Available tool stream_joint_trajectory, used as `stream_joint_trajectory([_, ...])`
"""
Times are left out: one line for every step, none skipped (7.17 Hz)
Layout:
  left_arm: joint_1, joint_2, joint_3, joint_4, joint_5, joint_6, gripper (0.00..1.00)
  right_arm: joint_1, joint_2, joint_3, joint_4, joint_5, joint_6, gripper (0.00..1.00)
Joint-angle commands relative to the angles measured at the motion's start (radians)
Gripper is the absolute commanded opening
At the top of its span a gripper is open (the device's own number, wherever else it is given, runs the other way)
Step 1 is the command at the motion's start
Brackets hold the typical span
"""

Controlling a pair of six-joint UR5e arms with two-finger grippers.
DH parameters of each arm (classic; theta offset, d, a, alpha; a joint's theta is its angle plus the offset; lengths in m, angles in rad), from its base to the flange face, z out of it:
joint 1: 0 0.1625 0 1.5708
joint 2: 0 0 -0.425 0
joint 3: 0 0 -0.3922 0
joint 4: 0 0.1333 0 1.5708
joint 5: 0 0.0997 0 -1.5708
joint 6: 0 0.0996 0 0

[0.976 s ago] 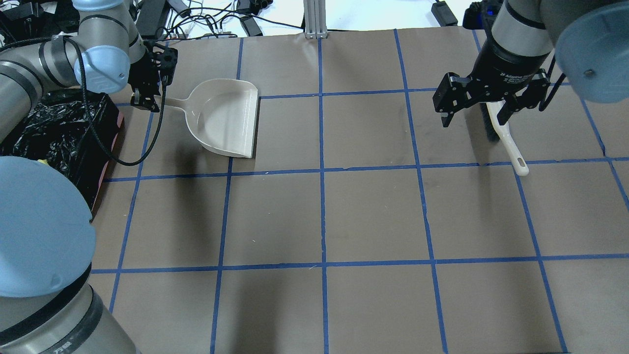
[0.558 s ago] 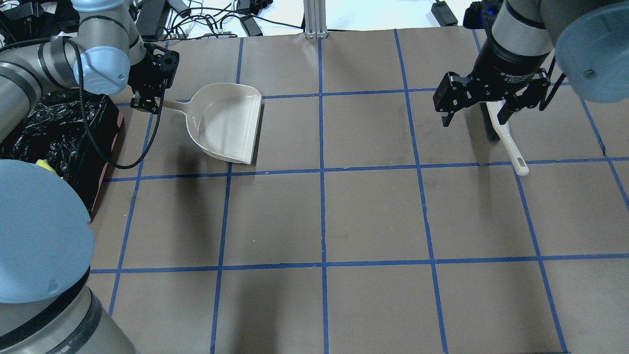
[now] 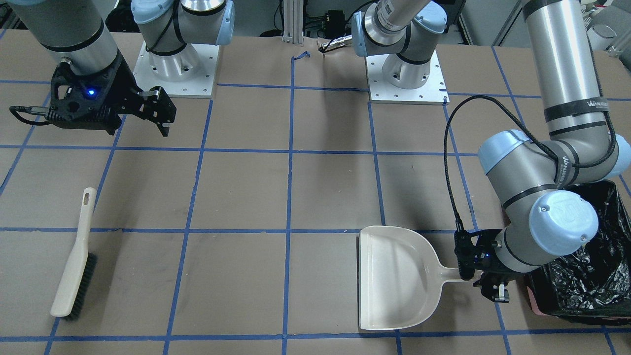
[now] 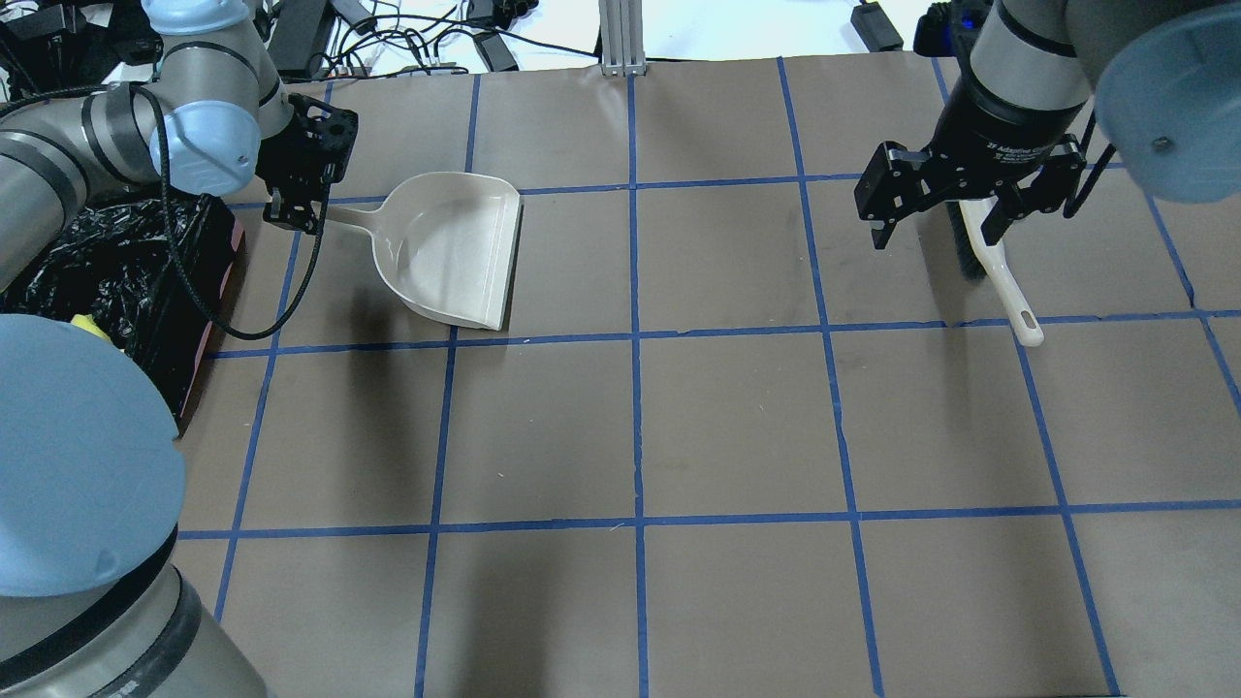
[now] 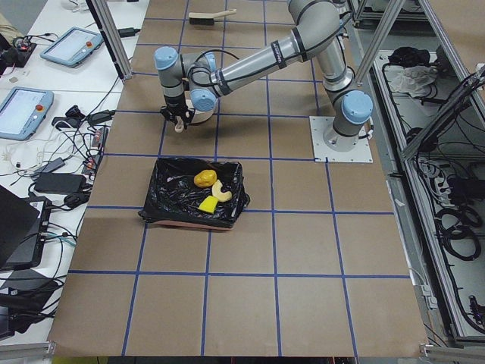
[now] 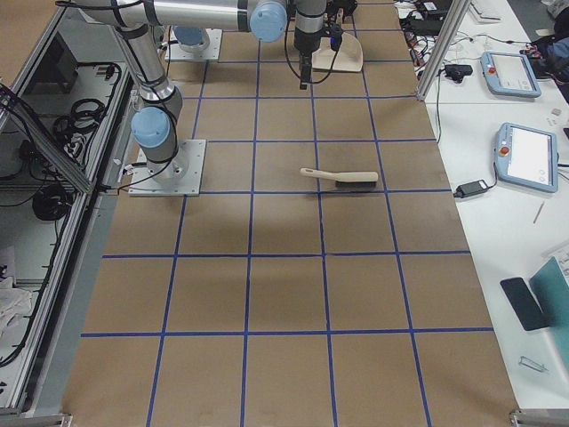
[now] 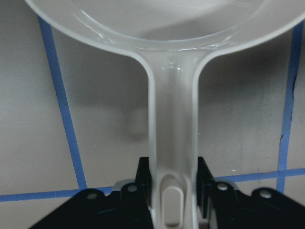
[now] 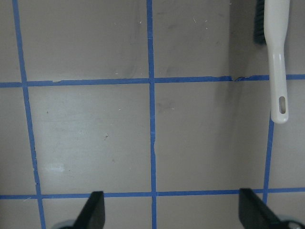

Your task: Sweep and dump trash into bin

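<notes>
Read as a clock face from overhead, the brown paper-covered worktop (image 4: 737, 427) with its blue tape grid has the black-bag-lined bin (image 5: 159, 199) at 9 o'clock. The beige plastic dustpan (image 4: 451, 247) is at 10 and the beige-handled, black-bristled brush (image 4: 999, 281) lies flat at 2.

The dustpan looks light, stiff and smooth, so its thin handle could swivel in a pinch. A hold nearer the pan would likely steady it. The brush also seems light, with a rigid handle and soft bristles. Mid-handle is the sensible place to grip it.

The exterior left view looks into the bin and shows yellow trash pieces (image 5: 204, 180) inside. The left wrist camera shows the left gripper (image 7: 172, 191) clamped on the handle's end by the hanging hole. The pan is empty, and its shadow suggests it is raised off the paper. The right wrist camera shows the right gripper (image 8: 172, 210) spread wide and empty, with the brush handle at its 1 o'clock.
</notes>
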Motion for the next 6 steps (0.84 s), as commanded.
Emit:
stream_joint_trajectory([0.003, -0.007, 0.008, 0.006, 0.0, -0.004, 0.57, 0.0, 0.0, 0.0, 0.004, -0.001, 0.0, 1.0])
stream_joint_trajectory([0.003, 0.002, 0.01, 0.006, 0.0, -0.01, 0.64, 0.0, 0.0, 0.0, 0.002, 0.0, 0.0, 1.0])
stream_joint_trajectory([0.003, 0.02, 0.023, 0.006, -0.001, -0.053, 0.68, 0.0, -0.002, 0.0, 0.001, -0.001, 0.0, 1.0])
stream_joint_trajectory([0.001, 0.058, 0.052, -0.025, -0.03, -0.09, 0.68, 0.0, 0.0, 0.0, -0.004, 0.0, 0.0, 1.0])
stream_joint_trajectory([0.001, 0.102, 0.089, -0.116, -0.035, -0.165, 0.68, 0.0, -0.002, 0.0, -0.004, 0.0, 0.0, 1.0])
stream_joint_trajectory([-0.003, 0.144, 0.132, -0.196, -0.036, -0.282, 0.68, 0.0, 0.0, 0.0, -0.008, 0.0, 0.0, 1.0])
